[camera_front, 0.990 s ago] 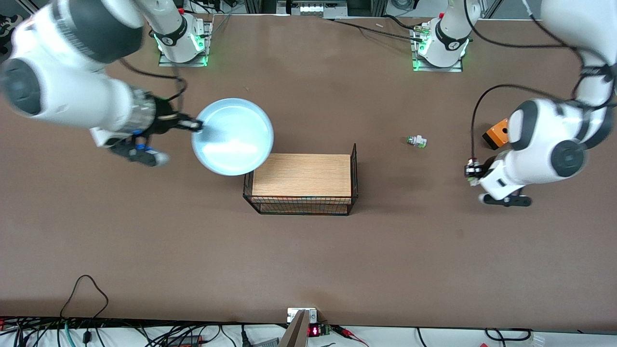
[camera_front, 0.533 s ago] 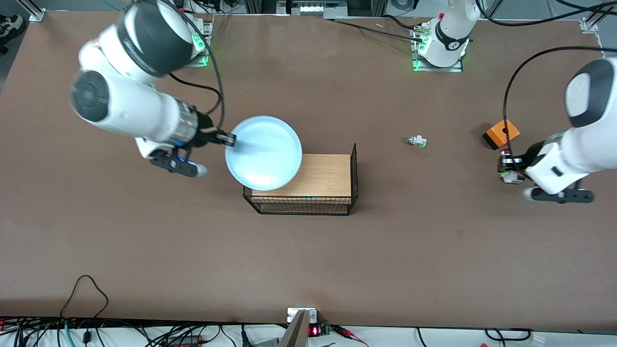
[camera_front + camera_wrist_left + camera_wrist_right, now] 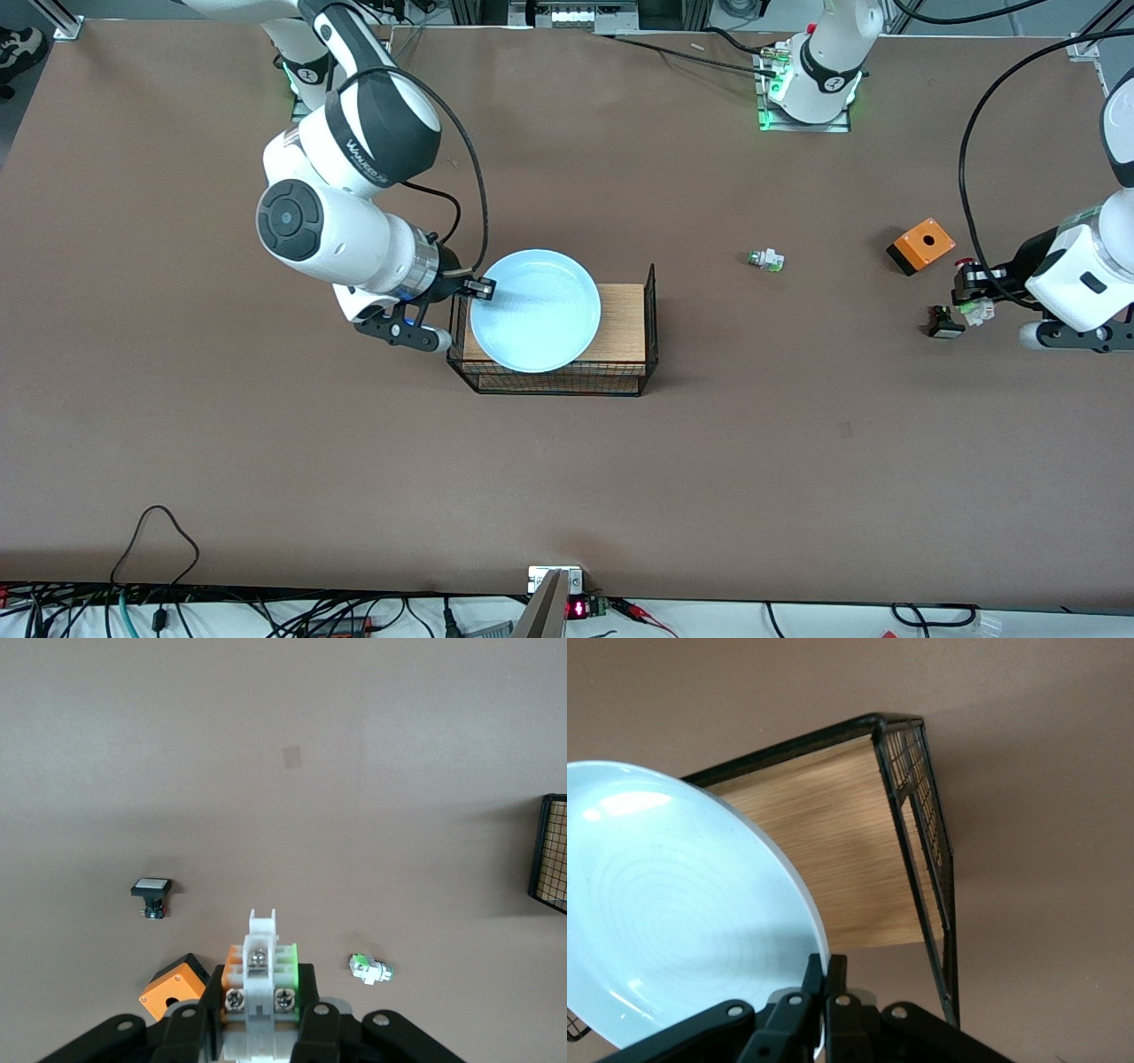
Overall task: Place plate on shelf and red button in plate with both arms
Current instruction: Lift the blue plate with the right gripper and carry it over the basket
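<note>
A: Right gripper (image 3: 483, 286)?
B: Clamped on the plate (image 3: 535, 309) rim, plate over the wire basket (image 3: 652, 301) with its wooden board (image 3: 622, 323).
A: Left gripper (image 3: 973, 292)?
B: Pinching the red button (image 3: 258, 974), above the table (image 3: 567, 461) near the orange box (image 3: 921, 245).

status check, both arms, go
right tool shut on plate rim, plate over wire rack. left tool shut on red button, over bare table. nothing in the way.

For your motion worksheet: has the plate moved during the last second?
Yes. Held by the right gripper, the plate has travelled toward the left arm's end and now sits over the wooden top of the wire basket, which stayed put.
</note>
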